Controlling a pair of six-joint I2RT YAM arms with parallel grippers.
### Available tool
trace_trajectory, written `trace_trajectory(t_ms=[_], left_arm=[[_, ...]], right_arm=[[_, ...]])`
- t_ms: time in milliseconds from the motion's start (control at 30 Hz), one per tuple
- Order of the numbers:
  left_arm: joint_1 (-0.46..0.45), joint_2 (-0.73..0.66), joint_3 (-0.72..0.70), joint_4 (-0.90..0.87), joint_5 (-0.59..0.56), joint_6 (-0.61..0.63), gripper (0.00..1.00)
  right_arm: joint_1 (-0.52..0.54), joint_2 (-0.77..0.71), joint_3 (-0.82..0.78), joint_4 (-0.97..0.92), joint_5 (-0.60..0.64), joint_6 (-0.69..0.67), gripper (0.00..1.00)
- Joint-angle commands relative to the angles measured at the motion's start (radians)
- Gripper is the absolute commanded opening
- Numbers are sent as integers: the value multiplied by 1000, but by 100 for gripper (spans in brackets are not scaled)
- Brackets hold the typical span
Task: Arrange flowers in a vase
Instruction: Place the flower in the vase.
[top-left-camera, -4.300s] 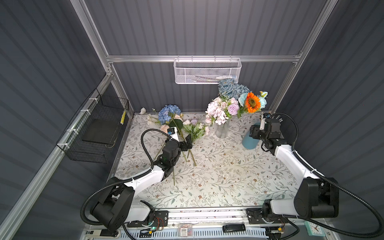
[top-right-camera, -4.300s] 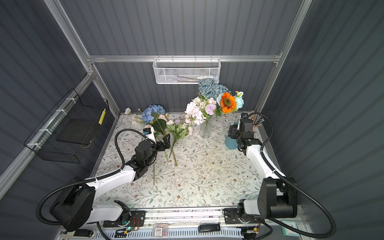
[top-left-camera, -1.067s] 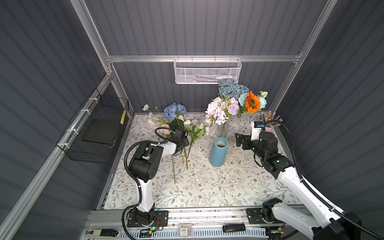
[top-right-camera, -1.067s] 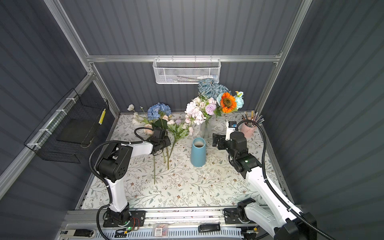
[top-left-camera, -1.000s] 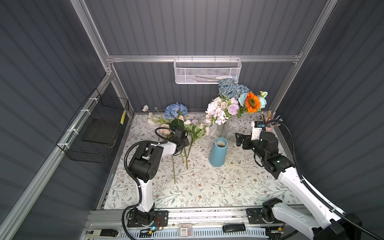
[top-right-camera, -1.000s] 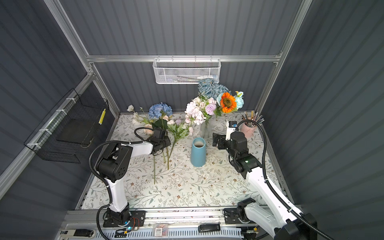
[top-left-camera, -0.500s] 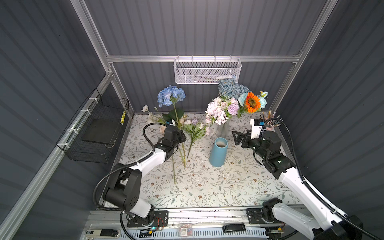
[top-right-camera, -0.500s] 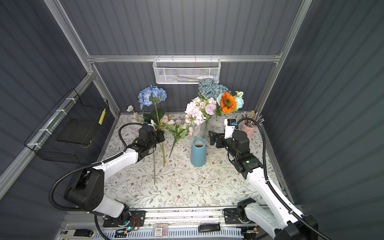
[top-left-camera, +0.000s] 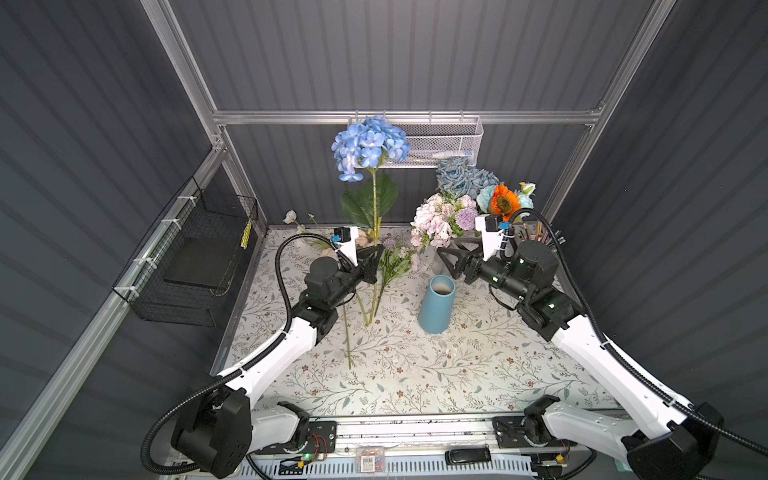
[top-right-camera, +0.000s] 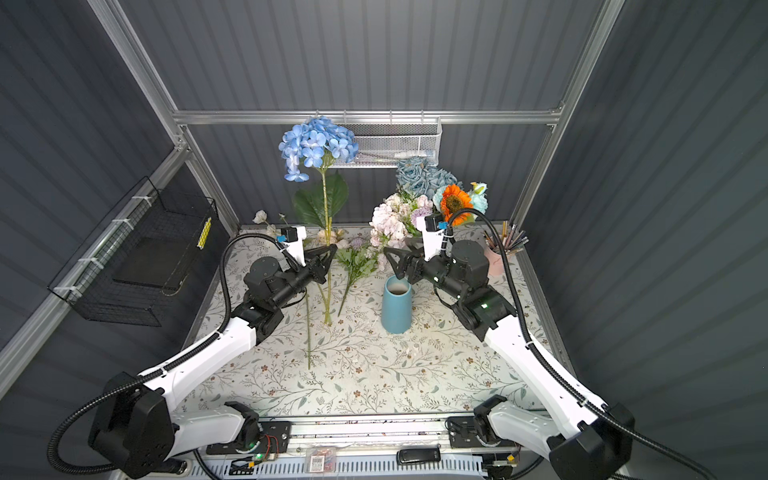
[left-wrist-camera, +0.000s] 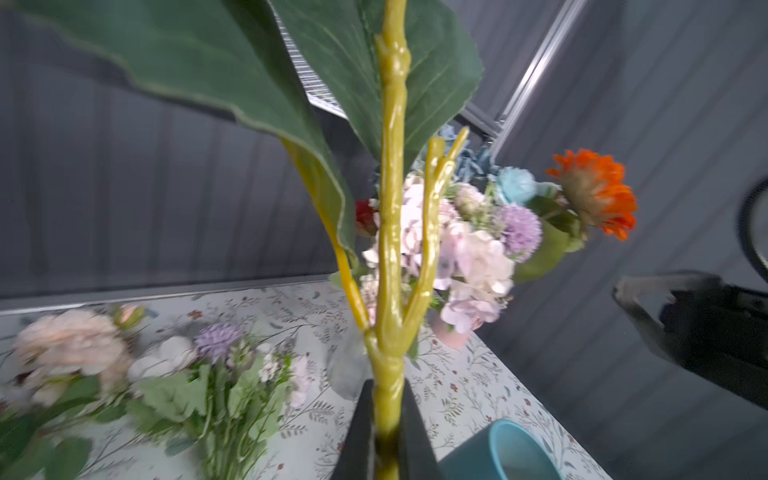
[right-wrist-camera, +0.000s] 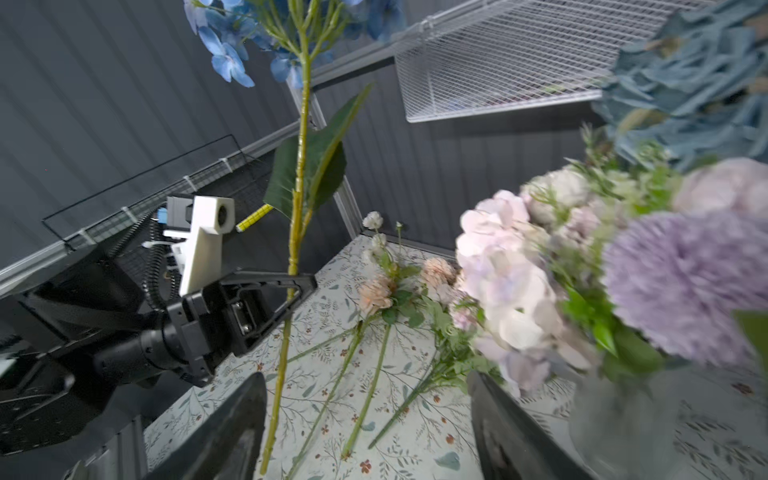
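The hydrangea (top-left-camera: 370, 145) lay on the mat (top-left-camera: 415, 374) four seconds ago. Now it stands upright, its blue head level with the wire basket (top-left-camera: 444, 141). The vase (top-left-camera: 436, 307) has shifted from the right edge to mid-table.

On the black basket (top-left-camera: 195, 257) at the far left hangs a yellow tag (top-left-camera: 247, 232), its print too small to read. The left gripper (top-left-camera: 377, 259) is clamped tight on the stem (left-wrist-camera: 388, 374) below the leaves. This leaves the lower end free, probably so it can be fed into the vase.

Just right of it, loose flowers (top-left-camera: 395, 262) lie flat on the mat, likely awaiting their turn. The vase stands upright between the arms with no stems in its mouth, where either arm can reach it. A bouquet (top-left-camera: 457, 208) fills a glass vessel behind it.

The right gripper (top-left-camera: 449, 248) hovers near the vase's rim without touching it. Its jaws stand partly apart and hold nothing, perhaps ready to steady the vase.

A barcode sticker (top-left-camera: 368, 461) on the front rail is illegible.
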Motion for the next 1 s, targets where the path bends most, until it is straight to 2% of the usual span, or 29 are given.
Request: trace_trajectory(t_ms=[0, 300, 567, 967], left_arm=[[-25, -7, 40, 112, 154, 42, 0], [-95, 18, 84, 134, 215, 77, 0], [-124, 36, 84, 146, 221, 88, 0], [-154, 35, 97, 142, 239, 115, 0]], right_arm=[[42, 51, 58, 34, -102, -3, 71], [88, 142, 91, 148, -211, 81, 56], [101, 159, 83, 206, -243, 108, 51], [102, 193, 106, 169, -214, 93, 25]])
